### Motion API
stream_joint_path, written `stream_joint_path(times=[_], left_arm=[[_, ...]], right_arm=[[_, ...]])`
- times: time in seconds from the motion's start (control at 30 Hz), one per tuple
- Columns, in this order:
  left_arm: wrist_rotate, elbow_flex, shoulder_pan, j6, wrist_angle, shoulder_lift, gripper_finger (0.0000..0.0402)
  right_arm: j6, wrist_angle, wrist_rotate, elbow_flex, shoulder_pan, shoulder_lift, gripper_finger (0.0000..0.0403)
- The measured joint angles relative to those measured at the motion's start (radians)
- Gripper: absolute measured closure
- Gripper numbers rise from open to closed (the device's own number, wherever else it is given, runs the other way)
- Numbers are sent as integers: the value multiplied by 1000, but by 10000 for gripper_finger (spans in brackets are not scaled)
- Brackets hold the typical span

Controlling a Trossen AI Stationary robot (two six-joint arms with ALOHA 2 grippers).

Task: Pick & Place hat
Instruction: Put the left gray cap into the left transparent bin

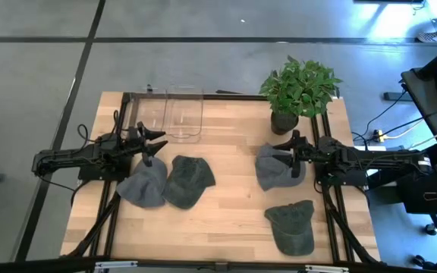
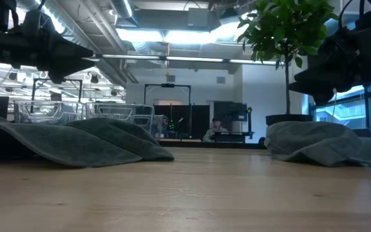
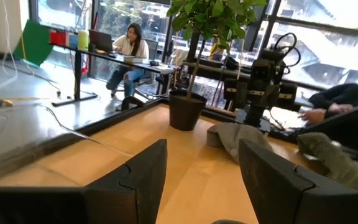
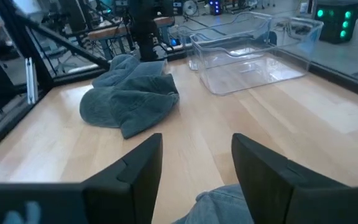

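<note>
While no hat is held | left gripper (image 1: 156, 141) part open beside clear bin (image 1: 183, 114) | right gripper (image 1: 288, 145) part open over grey hat (image 1: 273, 167), poised to grasp

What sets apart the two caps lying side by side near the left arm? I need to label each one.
The grey cap is lighter and bluish; the green cap is darker and olive. The grey cap lies nearer the left arm, partly under the open left end effector, while the green cap lies clear of it, toward the table's middle. The two appear to touch along one edge. Both are soft, crumpled caps resting on the wooden table.
</note>
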Motion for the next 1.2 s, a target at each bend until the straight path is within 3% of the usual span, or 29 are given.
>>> stream_joint_path(times=[0.27, 0.5, 0.8, 1.2], left_arm=[[19, 0, 0, -105, 60, 0, 210], [-19, 0, 0, -70, 61, 0, 209], [50, 0, 0, -60, 61, 0, 206], [22, 0, 0, -64, 61, 0, 149]], right_arm=[[13, 0, 0, 0, 0, 0, 211], [-5, 16, 0, 0, 0, 0, 211], [-9, 32, 0, 0, 0, 0, 211], [-10, 31, 0, 0, 0, 0, 211]])
